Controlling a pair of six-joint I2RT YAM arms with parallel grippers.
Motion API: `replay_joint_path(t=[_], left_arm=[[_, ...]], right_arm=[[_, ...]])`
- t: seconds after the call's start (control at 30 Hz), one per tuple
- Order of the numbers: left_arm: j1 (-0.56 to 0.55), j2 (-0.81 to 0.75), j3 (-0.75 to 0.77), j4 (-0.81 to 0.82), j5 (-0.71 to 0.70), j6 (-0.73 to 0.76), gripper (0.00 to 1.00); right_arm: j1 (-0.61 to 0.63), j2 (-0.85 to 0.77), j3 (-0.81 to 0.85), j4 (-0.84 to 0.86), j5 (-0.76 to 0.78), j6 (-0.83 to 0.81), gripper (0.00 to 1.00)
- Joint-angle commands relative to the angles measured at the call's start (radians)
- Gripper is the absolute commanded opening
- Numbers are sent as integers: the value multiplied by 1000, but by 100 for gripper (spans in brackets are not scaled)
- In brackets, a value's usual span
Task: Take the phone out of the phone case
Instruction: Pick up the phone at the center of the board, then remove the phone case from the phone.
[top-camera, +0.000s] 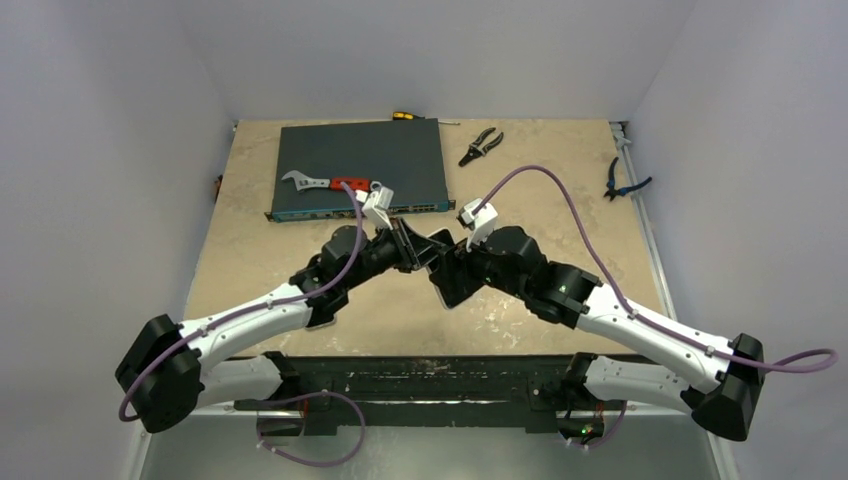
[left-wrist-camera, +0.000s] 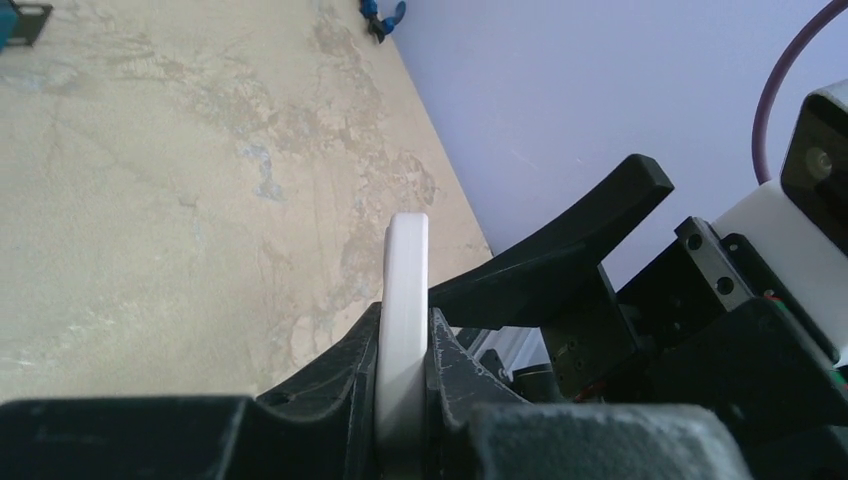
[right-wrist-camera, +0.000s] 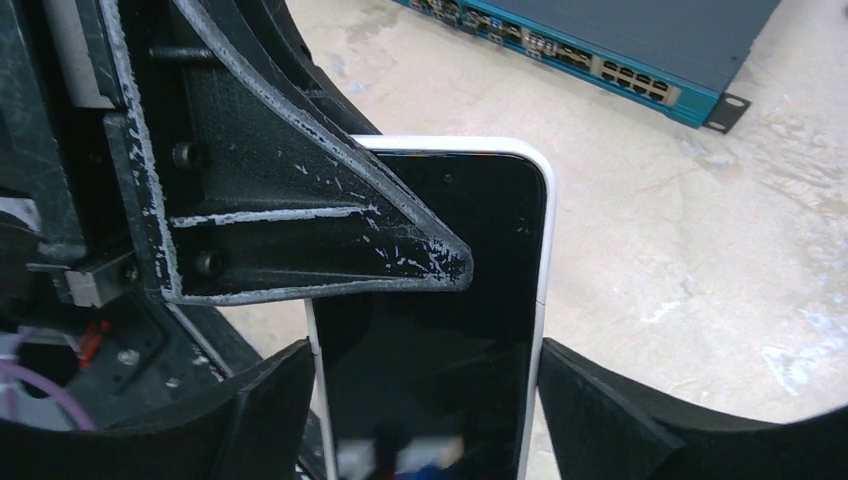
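The phone (right-wrist-camera: 440, 340) has a black screen and a thin white rim. I cannot tell whether that rim is the phone case or the phone's own body. It hangs above the middle of the table (top-camera: 300, 250), between both arms. My right gripper (right-wrist-camera: 425, 350) is opening around its width, one finger against each long side. My left gripper (left-wrist-camera: 405, 320) is shut on its flat faces, so the left wrist view shows only the white edge (left-wrist-camera: 405, 270). One left finger (right-wrist-camera: 330, 250) lies across the screen. In the top view both grippers (top-camera: 410, 250) (top-camera: 450, 265) meet there.
A teal network switch (top-camera: 360, 165) lies at the back with a red-handled wrench (top-camera: 330, 183) on it. Black pliers (top-camera: 482, 145) and a yellow screwdriver (top-camera: 405, 116) lie behind it. Blue-handled pliers (top-camera: 625, 180) sit by the right wall.
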Motion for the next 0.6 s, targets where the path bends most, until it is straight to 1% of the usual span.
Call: replay_joint_path(t=[0.0, 0.03, 0.1, 0.13, 0.17, 0.3, 0.37, 0.43, 0.47, 0.53, 0.57], left_arm=[[36, -93, 129, 13, -100, 39, 0], [48, -103, 164, -11, -108, 56, 0], [70, -122, 236, -62, -153, 98, 0], [81, -130, 270, -82, -161, 114, 0], [95, -137, 303, -103, -170, 124, 0], [152, -163, 395, -132, -179, 120, 0], [176, -170, 418, -123, -164, 98, 0], [194, -173, 429, -94, -138, 71, 0], [197, -175, 428, -73, -122, 54, 0], [207, -180, 412, -16, -81, 4, 0], [214, -186, 397, 23, -64, -21, 0]], right_arm=[[-2, -15, 97, 80, -88, 92, 91], [-2, -15, 110, 79, -100, 100, 93], [-10, -27, 130, 88, -125, 122, 95], [-21, -39, 134, 106, -150, 92, 95], [-40, -54, 135, 123, -184, 145, 95], [-213, -123, 112, 244, -404, 280, 95], [-251, -184, 41, 376, -440, 344, 95], [-262, -239, -31, 538, -466, 399, 96], [-266, -242, -29, 571, -487, 410, 96], [-279, -219, 18, 524, -502, 402, 96], [-289, -217, 17, 539, -518, 407, 96]])
